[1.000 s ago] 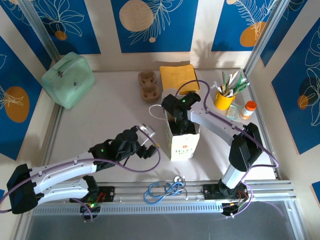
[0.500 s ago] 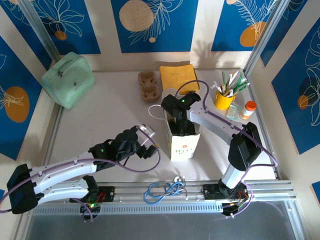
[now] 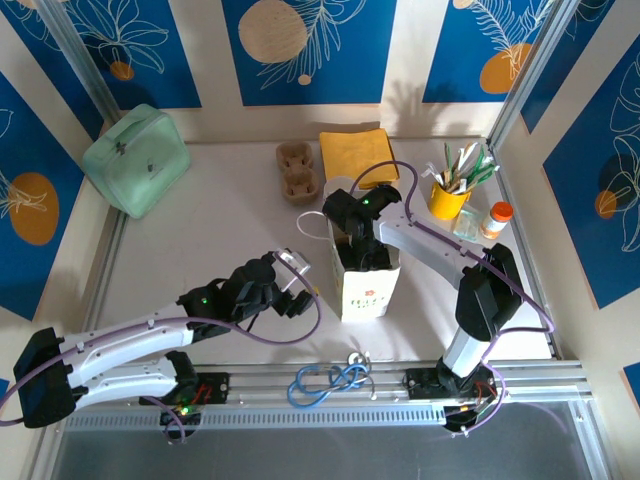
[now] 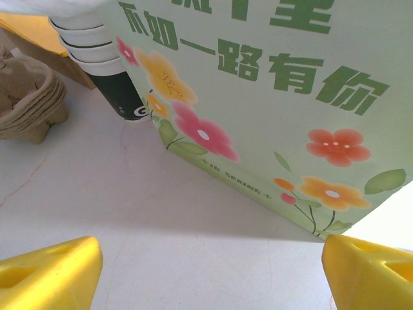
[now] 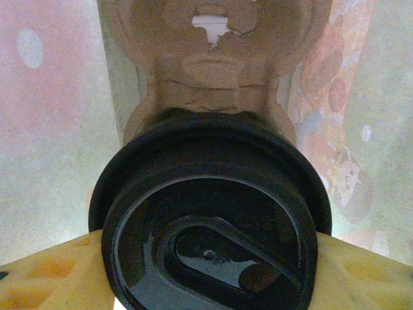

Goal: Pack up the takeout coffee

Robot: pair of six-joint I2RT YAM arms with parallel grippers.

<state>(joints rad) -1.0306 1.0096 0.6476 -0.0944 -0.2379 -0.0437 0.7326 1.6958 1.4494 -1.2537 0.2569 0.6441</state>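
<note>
Over the middle of the table (image 3: 200, 230), the left gripper (image 3: 298, 286) is raised, just left of the paper bag (image 3: 366, 292) and aimed at it. In its wrist view the yellow fingertips (image 4: 48, 271) are spread wide with nothing between them, only bare tabletop, and the bag's flower-printed side (image 4: 271, 110) is straight ahead, not touched.

The bag stands upright mid-table. The right gripper (image 3: 362, 255) reaches down through its open top. In the right wrist view the fingers (image 5: 45, 274) sit against both sides of the coffee cup (image 5: 210, 239), black lid up, so it's clamped on the cup. The cup is inside the bag, over a brown pulp carrier (image 5: 213, 71) at the bottom. Can't tell if it's seated in the carrier.

Behind the bag there's a second pulp carrier (image 3: 297, 172) with a yellow napkin stack (image 3: 357, 155) just right of it. Far right are a yellow utensil cup (image 3: 448, 198) and an orange-capped bottle (image 3: 497, 218). A green lunch bag (image 3: 137, 160) sits in the far-left corner, well apart from the rest.
</note>
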